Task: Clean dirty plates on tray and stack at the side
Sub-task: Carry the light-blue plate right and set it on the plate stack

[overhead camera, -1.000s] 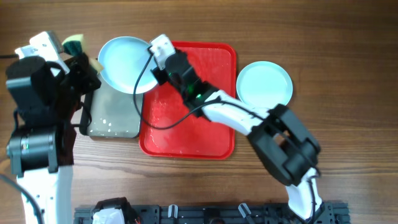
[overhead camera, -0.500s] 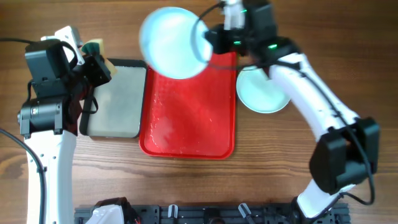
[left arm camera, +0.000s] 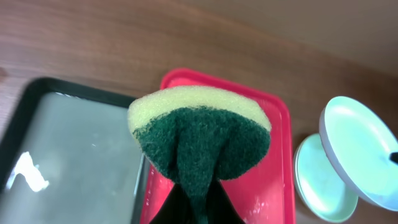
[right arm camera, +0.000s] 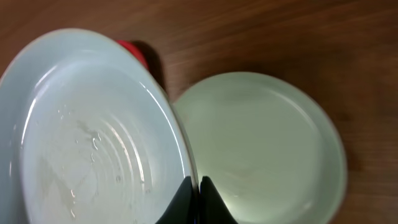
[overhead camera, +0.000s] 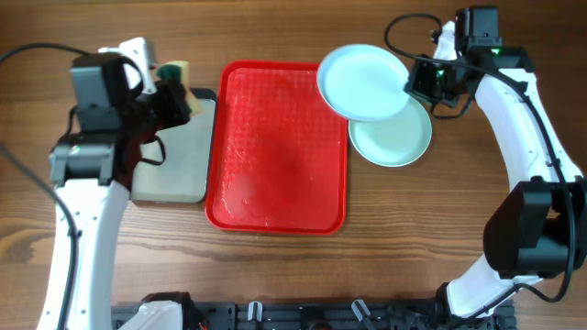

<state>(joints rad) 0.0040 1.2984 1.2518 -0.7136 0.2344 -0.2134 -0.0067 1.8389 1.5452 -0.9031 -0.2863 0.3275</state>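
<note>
The red tray [overhead camera: 275, 183] lies mid-table with no plate on it. My right gripper [overhead camera: 415, 84] is shut on the rim of a pale plate [overhead camera: 362, 82], holding it tilted over the tray's right far corner and overlapping a second plate [overhead camera: 399, 142] that lies on the wood to the right of the tray. In the right wrist view the jaws [right arm camera: 199, 184] pinch the held plate's [right arm camera: 93, 137] edge, with the lying plate [right arm camera: 267, 143] beneath. My left gripper [overhead camera: 172, 92] is shut on a green-and-yellow sponge [left arm camera: 199, 134] above the grey tray's far right corner.
A light grey metal tray [overhead camera: 170, 160] holding cloudy water sits against the red tray's left side. Bare wooden table [overhead camera: 275, 275] surrounds both. A black rail [overhead camera: 312, 316] runs along the near edge. Cables hang off both arms.
My right arm has swung the plate from the far left of the red tray across to its right, over the plate lying there. My left arm has shifted slightly right with the sponge.
</note>
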